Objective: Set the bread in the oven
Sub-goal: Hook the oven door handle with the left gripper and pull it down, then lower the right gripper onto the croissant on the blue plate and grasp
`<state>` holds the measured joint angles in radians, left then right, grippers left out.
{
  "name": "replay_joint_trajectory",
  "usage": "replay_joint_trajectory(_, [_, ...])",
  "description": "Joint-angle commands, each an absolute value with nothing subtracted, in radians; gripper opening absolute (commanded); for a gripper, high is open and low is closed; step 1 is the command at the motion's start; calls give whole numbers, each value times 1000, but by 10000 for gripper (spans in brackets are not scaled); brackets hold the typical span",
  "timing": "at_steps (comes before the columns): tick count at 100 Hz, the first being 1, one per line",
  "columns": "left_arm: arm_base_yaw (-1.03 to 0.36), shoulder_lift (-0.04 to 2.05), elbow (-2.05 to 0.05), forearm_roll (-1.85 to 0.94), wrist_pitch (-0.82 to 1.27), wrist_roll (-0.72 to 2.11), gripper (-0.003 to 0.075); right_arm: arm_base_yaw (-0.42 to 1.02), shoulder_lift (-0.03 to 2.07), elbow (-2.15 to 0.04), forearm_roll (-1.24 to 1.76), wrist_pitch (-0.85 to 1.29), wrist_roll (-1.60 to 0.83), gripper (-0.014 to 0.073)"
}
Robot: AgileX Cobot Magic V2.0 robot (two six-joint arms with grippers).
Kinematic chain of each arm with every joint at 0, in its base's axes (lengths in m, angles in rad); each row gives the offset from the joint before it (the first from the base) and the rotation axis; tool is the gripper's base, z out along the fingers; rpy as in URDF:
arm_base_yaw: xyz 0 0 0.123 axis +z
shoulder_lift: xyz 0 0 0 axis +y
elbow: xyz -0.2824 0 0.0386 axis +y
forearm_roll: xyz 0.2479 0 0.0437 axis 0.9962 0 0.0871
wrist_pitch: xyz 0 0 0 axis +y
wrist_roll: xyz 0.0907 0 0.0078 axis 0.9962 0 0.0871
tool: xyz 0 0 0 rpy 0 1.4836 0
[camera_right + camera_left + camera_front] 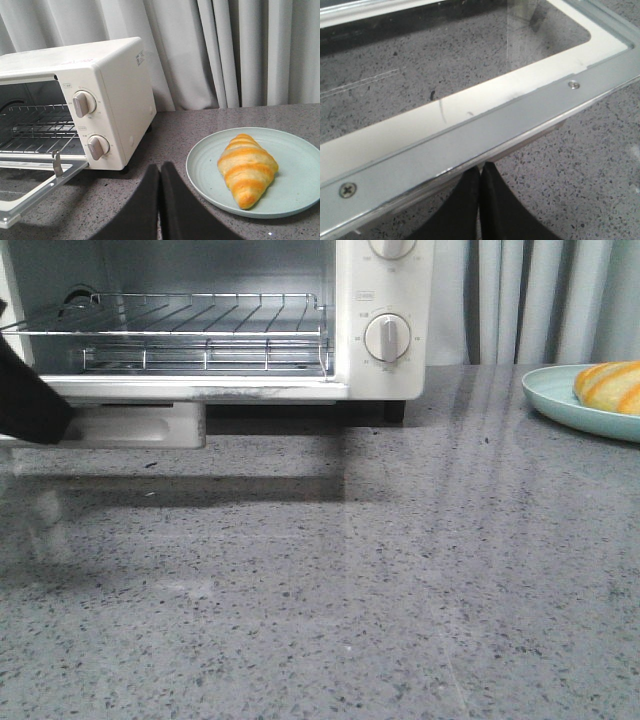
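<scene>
Both claws clenched, gripping nothing. Left claw point(479, 172) just under door point(470, 125) edge, mostly cut off in front view. Bread point(247, 170) on plate point(300, 150), just beyond right claw point(160, 172). Oven point(115, 100) open, rack point(180, 315) bare.

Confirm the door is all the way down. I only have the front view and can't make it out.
Observer: Yes. The left wrist view shows the door lying open, with the counter visible through its glass.
Operator: Left fingers holding it?
Observer: No. The left fingers are shut together at the door's front edge, with nothing between them.
Operator: Right fingers on the bread yet?
Observer: No. The right fingers are shut and stop short of the plate, where the bread lies whole and untouched.
</scene>
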<state>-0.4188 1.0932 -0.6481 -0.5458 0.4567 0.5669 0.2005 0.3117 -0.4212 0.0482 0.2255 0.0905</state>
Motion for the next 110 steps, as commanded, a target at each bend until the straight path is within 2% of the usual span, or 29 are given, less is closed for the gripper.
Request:
replay_joint_trajectory(1, [-424, 1071, -673, -564, 369, 565, -22, 196, 385, -499, 36, 182, 85, -61])
replay_joint_trajectory(26, [-424, 1071, -673, -565, 409, 563, -22, 196, 728, -771, 19, 443, 85, -61])
replay_joint_trajectory(52, [-424, 1071, -673, -565, 460, 555, -22, 149, 1120, -1065, -10, 593, 85, -55])
replay_joint_trajectory(63, [-424, 1069, -673, -563, 501, 535, -22, 89, 1237, -1141, 0, 634, 85, 32])
replay_joint_trajectory(78, [-424, 1012, -673, -566, 545, 535, -22, 7, 1346, -1163, 0, 605, 85, 289])
replay_joint_trajectory(85, [-424, 954, -673, -566, 556, 535, -22, -22, 1388, -1163, 0, 587, 85, 354])
replay_joint_trajectory(110, [-424, 673, -673, -566, 586, 535, -22, -34, 1534, -1163, 24, 526, 85, 361])
